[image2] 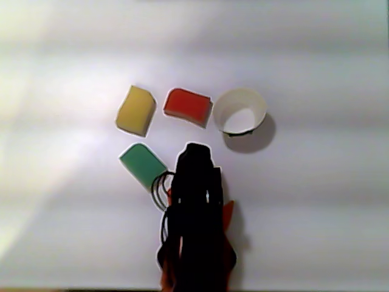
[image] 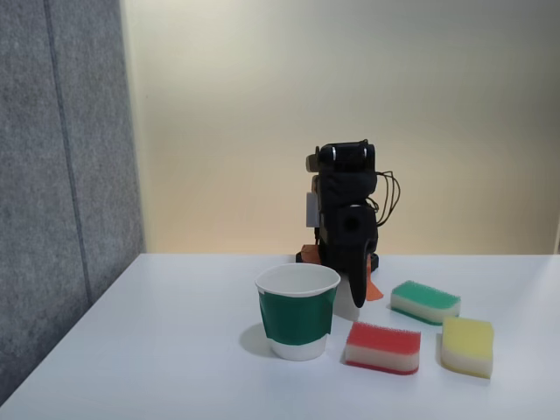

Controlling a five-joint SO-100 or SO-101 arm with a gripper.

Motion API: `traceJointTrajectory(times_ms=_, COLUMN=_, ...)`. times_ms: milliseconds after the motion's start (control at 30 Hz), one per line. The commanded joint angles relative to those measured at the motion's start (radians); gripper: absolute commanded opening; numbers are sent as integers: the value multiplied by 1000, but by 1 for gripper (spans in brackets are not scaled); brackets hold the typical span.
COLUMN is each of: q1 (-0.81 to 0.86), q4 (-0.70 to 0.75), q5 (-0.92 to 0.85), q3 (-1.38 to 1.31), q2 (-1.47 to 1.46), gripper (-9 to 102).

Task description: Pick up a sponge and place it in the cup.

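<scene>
1. The sponge (image2: 188,105) lies just ahead of the folded arm's gripper (image2: 193,152) in the other view, long axis running crosswise.
2. The cup (image2: 240,111) stands just right of it there.
3. Whether the claw is parted cannot be told.

Readable text: none in either view.
White paper cup with the dark green band (image: 297,312): band plain, no print legible.
Red-topped rectangular sponge with the cream middle (image: 382,346): no label.
Black robot arm (image: 346,210): no marking can be made out.
</scene>
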Motion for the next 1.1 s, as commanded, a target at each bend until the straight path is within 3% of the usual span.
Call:
traceJointTrajectory(times_ms=0, q1=12, q4=18, q5=9, q3=44, q2=14, gripper=1)
traceJointTrajectory(times_ms=567, q1=12, q4=18, q5=9, q3=44, q2=14, gripper=1)
traceJointTrajectory(times_ms=633, q1=15, q4=18, q5=8, q3=44, q2=14, gripper=8)
traceJointTrajectory(times_ms=800, q1=18, q4=18, q5=8, q3=44, q2=14, gripper=10)
traceJointTrajectory(times_ms=1067, q1=-15, q4=18, q5=17, q3=46, q2=12, gripper=6)
